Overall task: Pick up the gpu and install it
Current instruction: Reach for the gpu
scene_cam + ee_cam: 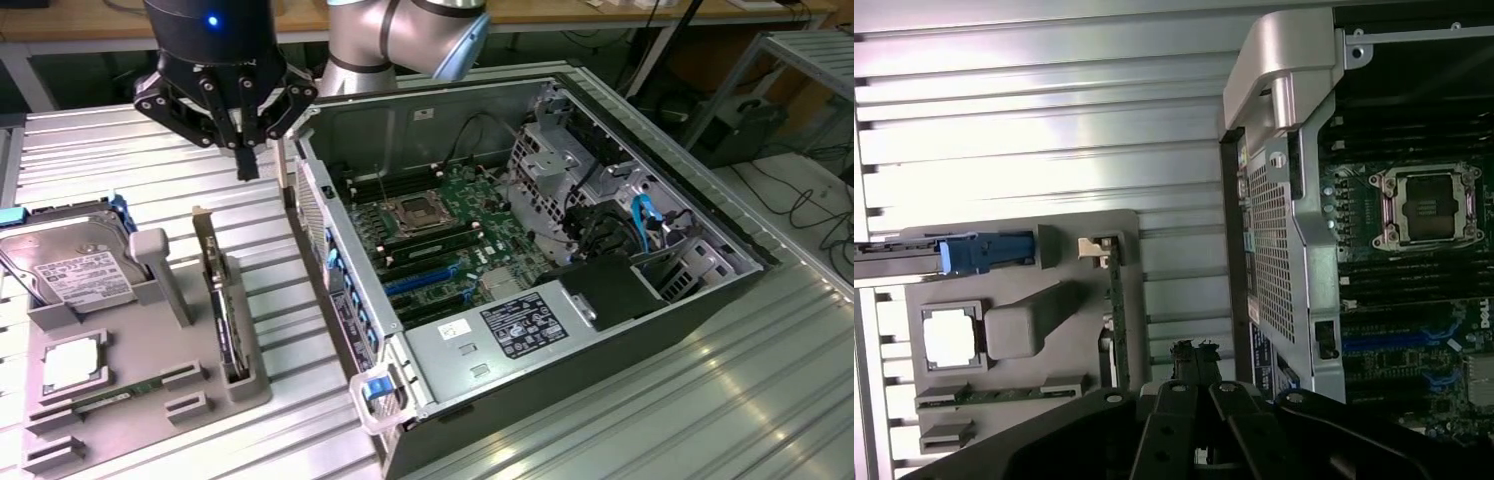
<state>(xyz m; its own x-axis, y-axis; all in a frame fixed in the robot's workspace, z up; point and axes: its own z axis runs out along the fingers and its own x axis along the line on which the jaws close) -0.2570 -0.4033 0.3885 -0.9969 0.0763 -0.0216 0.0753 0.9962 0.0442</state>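
No legible text: hard drive label, power supply label – print too small.

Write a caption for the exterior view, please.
The robot's shut hand hangs empty near the gpu standing in its gray tray, beside the open computer.

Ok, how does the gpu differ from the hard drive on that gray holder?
The gpu stands on its edge, showing a thin profile; the hard drive shows its broad face. The gpu looks dark with a silver bracket at one end; the hard drive is silver with a white label. Both sit in the gray holder.
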